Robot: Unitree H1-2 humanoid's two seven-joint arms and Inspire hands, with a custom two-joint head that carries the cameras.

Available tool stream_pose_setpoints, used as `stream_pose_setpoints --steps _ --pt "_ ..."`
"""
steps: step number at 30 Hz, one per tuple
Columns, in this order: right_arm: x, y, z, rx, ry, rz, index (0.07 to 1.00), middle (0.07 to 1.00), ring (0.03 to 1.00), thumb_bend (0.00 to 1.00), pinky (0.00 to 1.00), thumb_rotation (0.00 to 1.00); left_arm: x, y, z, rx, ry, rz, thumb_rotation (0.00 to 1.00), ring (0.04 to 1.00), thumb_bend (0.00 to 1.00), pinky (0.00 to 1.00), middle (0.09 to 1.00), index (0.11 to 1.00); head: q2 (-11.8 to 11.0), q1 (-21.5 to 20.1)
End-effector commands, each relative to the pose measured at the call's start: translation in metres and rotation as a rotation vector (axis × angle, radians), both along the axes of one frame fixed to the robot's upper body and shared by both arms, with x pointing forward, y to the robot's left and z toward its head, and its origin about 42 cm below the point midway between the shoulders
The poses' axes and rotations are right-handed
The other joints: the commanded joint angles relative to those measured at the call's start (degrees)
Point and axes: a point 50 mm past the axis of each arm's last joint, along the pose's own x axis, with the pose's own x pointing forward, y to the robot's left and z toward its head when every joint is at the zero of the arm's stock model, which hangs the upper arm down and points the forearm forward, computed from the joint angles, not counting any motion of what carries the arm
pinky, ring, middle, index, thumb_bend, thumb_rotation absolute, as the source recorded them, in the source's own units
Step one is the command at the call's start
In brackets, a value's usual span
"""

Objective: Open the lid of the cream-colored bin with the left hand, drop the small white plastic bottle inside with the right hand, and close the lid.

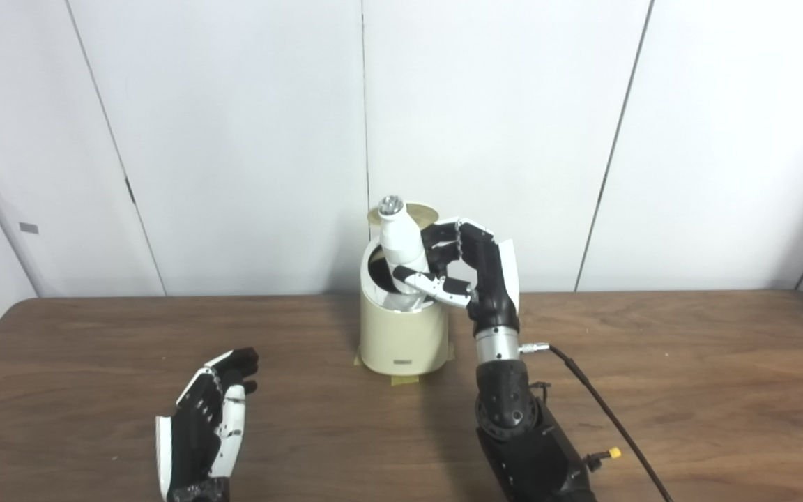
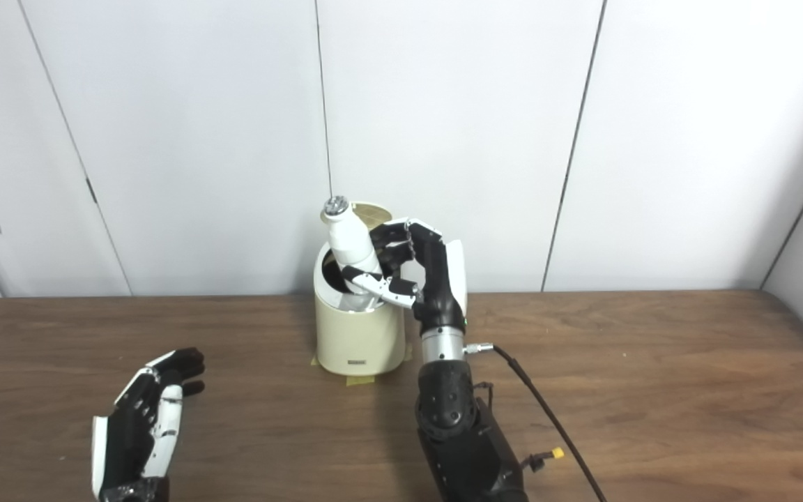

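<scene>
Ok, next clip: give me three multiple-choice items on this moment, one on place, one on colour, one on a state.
1. Where is the bottle?
A. Lying on the table
B. Over the bin's opening
C. In the left robot hand

2. The bin wall is
A. cream
B. blue
C. black

3. The lid is
A. shut
B. up
C. on the table

Key: B, the right robot hand holds it at the mouth; A, pale cream side; B, it stands behind the bottle. The left robot hand is open and empty.

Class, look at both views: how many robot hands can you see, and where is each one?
2. The left hand hovers open over the table, near its front left. The right hand grips the white bottle over the open cream bin. None looks hidden.
</scene>
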Motion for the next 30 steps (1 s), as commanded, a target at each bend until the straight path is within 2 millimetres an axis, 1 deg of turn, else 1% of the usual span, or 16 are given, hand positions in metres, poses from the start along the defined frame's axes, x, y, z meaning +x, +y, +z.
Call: stream_pose_setpoints --steps 1,15,22,30 --pt "0.008 0.010 0.026 0.012 -0.097 0.023 0.486 0.491 0.444 0.52 0.40 0.00 0.004 -0.004 0.017 0.011 -0.090 0.004 0.57 0.716 0.21 0.66 0.705 0.683 -0.03 0.07" --pt "0.008 0.014 0.017 0.001 -0.103 0.027 0.489 0.489 0.445 0.52 0.40 0.00 0.001 -0.004 0.018 0.001 -0.086 0.007 0.58 0.723 0.22 0.67 0.709 0.680 -0.06 0.20" --pt "0.008 0.010 0.014 0.001 -0.098 0.011 0.490 0.483 0.445 0.52 0.39 0.00 0.002 -0.004 0.018 -0.005 -0.089 0.000 0.56 0.721 0.23 0.68 0.707 0.678 0.03 -0.27" --pt "0.004 0.005 0.011 0.002 -0.105 -0.018 0.486 0.487 0.445 0.52 0.38 0.00 0.003 -0.002 0.017 -0.007 -0.089 -0.002 0.56 0.721 0.22 0.67 0.708 0.679 -0.01 -0.68"
